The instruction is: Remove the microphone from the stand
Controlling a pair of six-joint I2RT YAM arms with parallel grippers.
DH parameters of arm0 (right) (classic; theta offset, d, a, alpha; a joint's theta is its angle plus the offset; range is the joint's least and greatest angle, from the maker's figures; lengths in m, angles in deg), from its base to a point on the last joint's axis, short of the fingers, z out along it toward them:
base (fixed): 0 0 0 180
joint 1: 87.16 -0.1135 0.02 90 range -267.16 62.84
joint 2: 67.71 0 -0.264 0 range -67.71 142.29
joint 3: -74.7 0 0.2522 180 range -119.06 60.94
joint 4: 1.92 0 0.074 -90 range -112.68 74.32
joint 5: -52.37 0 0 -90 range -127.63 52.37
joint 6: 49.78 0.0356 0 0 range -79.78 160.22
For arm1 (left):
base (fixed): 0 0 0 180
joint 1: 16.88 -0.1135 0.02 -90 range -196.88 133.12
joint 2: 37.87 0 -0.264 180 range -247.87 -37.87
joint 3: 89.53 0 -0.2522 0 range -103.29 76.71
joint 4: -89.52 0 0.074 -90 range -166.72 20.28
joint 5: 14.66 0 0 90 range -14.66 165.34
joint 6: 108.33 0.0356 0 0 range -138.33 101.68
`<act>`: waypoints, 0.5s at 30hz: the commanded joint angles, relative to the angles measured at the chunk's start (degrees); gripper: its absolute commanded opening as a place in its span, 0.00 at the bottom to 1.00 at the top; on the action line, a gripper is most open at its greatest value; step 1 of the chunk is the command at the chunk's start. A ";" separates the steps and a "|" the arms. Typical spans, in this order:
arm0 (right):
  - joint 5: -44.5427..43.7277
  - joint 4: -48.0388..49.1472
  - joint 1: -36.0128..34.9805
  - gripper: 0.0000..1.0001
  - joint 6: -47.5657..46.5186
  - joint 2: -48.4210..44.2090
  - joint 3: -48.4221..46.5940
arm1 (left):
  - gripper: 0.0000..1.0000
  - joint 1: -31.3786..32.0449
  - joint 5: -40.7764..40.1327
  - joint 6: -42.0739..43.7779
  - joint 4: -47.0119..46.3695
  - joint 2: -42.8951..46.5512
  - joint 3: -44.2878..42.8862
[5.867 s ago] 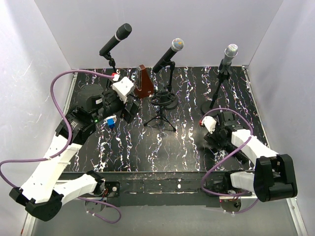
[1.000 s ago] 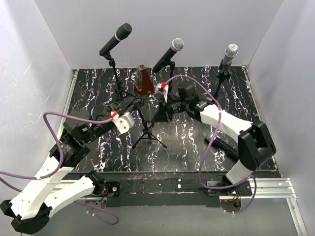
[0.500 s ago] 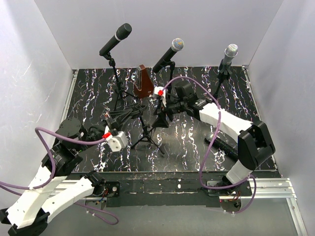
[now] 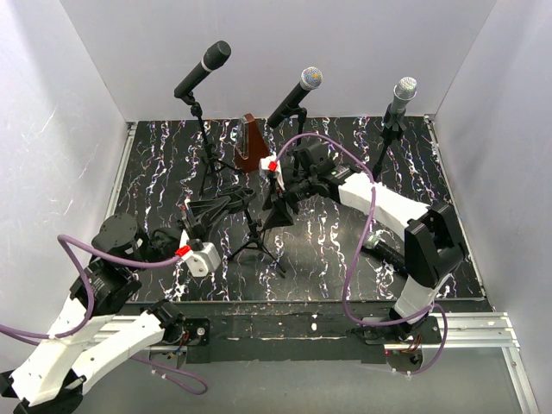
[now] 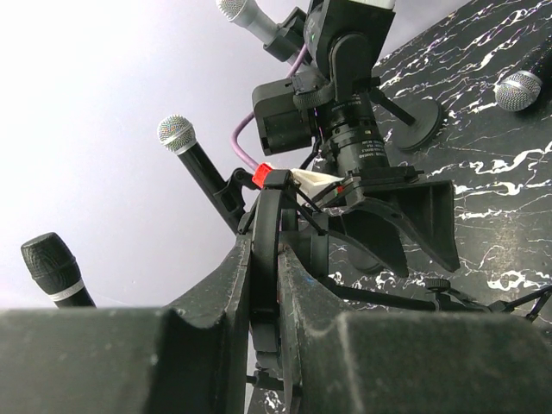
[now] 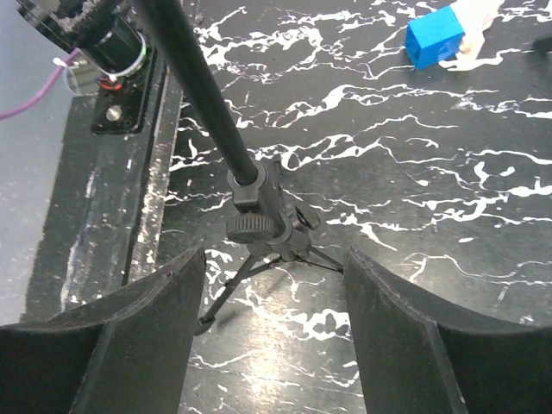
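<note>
noting left gripper [image 5: 267, 259] clamped shut on the clip [image 5: 263, 216] of the tripod stand [image 6: 259, 220]; right gripper [image 6: 272, 259] wide, just short of its pole [image 6: 203, 95]. one microphone [image 5: 522, 89] appears to lie flat at 4 o'clock of it, off the stand. risk: an uneven pull tips the light stand into neighbouring stands [image 4: 207, 164]. black marbled table [image 4: 172, 164], pale walls [image 4: 345, 52] on three sides.

My left fingers [image 5: 172, 354] blur across 6 o'clock, so which part of the stand [image 5: 263, 250] they pinch is unclear. The edge cuts the microphone [image 5: 522, 89] at 3 o'clock; in my right wrist view, the pole [image 6: 194, 78] at 11 o'clock.
</note>
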 commanded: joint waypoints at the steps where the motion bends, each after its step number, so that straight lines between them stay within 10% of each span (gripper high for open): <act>1: 3.47 0.17 -0.77 0.70 5.43 1.76 -3.32 | 0.00 -0.12 0.47 3.16 0.62 0.84 1.04; 15: 3.47 3.07 -2.00 0.43 11.59 2.12 -1.74 | 0.00 -0.12 0.56 4.30 1.15 0.93 1.22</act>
